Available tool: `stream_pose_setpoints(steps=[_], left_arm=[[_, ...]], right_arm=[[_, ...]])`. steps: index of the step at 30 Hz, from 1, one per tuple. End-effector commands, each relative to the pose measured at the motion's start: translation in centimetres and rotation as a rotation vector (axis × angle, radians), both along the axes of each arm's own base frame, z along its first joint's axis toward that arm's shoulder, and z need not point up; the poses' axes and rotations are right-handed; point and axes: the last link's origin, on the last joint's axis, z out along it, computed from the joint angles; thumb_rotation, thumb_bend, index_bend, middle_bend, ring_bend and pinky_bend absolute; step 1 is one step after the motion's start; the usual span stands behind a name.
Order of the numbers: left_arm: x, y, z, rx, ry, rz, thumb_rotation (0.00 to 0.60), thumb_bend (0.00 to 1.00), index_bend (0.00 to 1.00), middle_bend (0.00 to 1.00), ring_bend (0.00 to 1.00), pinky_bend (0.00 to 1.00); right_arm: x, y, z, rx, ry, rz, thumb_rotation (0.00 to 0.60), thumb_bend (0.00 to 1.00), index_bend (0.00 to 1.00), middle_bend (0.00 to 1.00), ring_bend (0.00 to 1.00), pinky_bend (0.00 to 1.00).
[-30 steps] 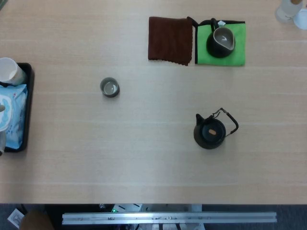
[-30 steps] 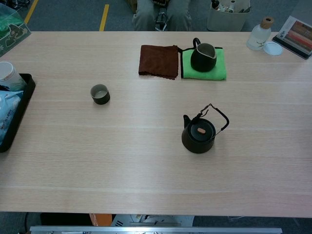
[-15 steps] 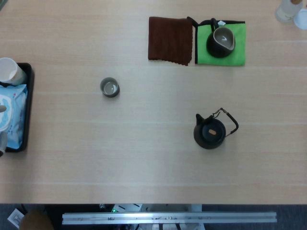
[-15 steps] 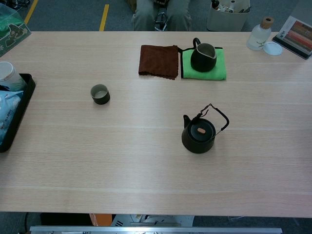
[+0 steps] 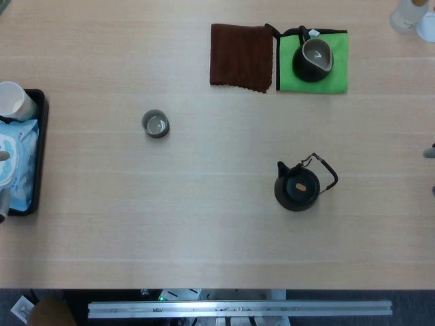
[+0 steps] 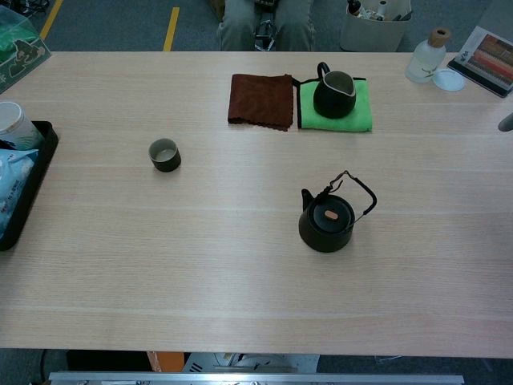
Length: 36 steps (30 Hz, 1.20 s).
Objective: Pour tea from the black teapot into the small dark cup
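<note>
The right hand (image 5: pixel 429 152) barely shows at the right edge of the frame, nearer the black teapot (image 5: pixel 296 188); its fingers cannot be judged. The teapot's bail handle (image 5: pixel 325 171) leans right, toward that hand. The small dark cup (image 5: pixel 155 124) sits well apart, left of centre.

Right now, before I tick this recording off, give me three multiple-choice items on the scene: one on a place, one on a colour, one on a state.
1. Where does the black pitcher stand?
A. on the green cloth
B. on the brown cloth
C. in the tray

2. What colour is the knob on the black teapot lid?
A. white
B. orange-brown
C. green

3. How is the teapot now?
A. tilted over the small dark cup
B. upright on the table, untouched
C. lying on its side

Answers: 1 A, the green shows around its base; 2 B, it shows on the lid; 3 B, nothing touches it.
</note>
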Motion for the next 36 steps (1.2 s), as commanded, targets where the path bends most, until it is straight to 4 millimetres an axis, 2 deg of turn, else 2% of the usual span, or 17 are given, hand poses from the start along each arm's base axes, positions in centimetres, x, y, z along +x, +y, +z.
stream_pose_setpoints(steps=[1, 9, 20, 28, 36], left_arm=[[0.0, 0.0, 0.0, 0.003, -0.001, -0.004, 0.600, 0.41, 0.28, 0.29, 0.26, 0.30], [0.2, 0.2, 0.1, 0.017, -0.006, -0.019, 0.600, 0.41, 0.28, 0.29, 0.26, 0.29], [-0.1, 0.5, 0.0, 0.017, -0.003, -0.030, 0.600, 0.41, 0.28, 0.29, 0.26, 0.29], [-0.4, 0.6, -0.1, 0.012, -0.001, -0.022, 0.600, 0.41, 0.28, 0.29, 0.26, 0.29], [-0.5, 0.4, 0.1, 0.014, -0.003, -0.021, 0.600, 0.41, 0.28, 0.29, 0.27, 0.28]], right_arm=[[0.8, -0.6, -0.7, 0.028, 0.010, 0.004, 0.600, 0.27, 0.32, 0.30, 0.21, 0.23], [1.8, -1.4, -2.5, 0.105, 0.048, -0.013, 0.600, 0.18, 0.30, 0.26, 0.18, 0.23], [2.1, -1.6, -5.3, 0.161, 0.071, -0.033, 0.600, 0.08, 0.25, 0.21, 0.09, 0.12], [2.9, -2.7, -8.0, 0.204, 0.066, -0.035, 0.600, 0.07, 0.17, 0.16, 0.01, 0.07], [3.6, -3.9, -10.1, 0.233, 0.084, -0.030, 0.600, 0.06, 0.14, 0.12, 0.00, 0.05]])
